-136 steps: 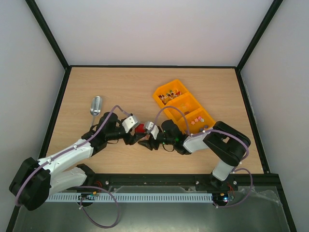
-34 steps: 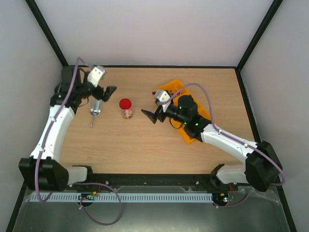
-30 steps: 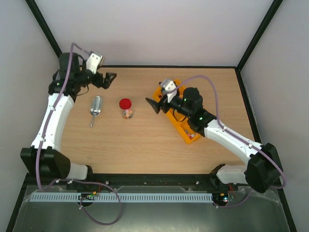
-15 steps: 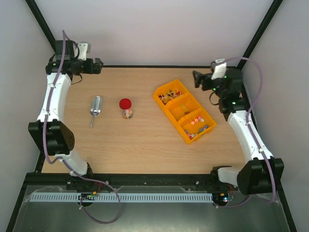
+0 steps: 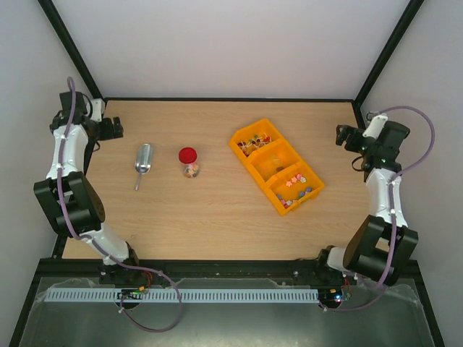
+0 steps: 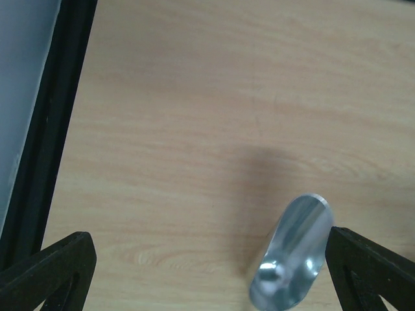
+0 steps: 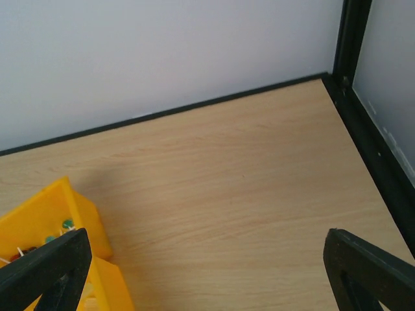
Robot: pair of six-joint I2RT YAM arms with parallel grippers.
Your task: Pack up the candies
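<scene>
Top external: left tool point(image 5: 110, 128), right tool point(image 5: 344, 136) both spread wide, empty.

Counter point(image 5: 217, 210): light wood grain, with a black frame point(image 5: 217, 99) round it. Walls point(image 5: 231, 50): plain pale grey. Tray point(image 5: 257, 176): orange-yellow, no pattern. Candies point(image 5: 293, 181) in it: mixed pink, blue and white, with green and reddish ones in the far compartment. Lid point(image 5: 188, 154): red. Clear jar point(image 5: 191, 170) under it shows mixed colours. Scoop point(image 5: 144, 157): shiny silver. My left tool point(image 5: 114, 128) and right tool point(image 5: 341, 135): black. My arms point(image 5: 380, 191): white shells, black joints, purple cables point(image 5: 419, 137).
</scene>
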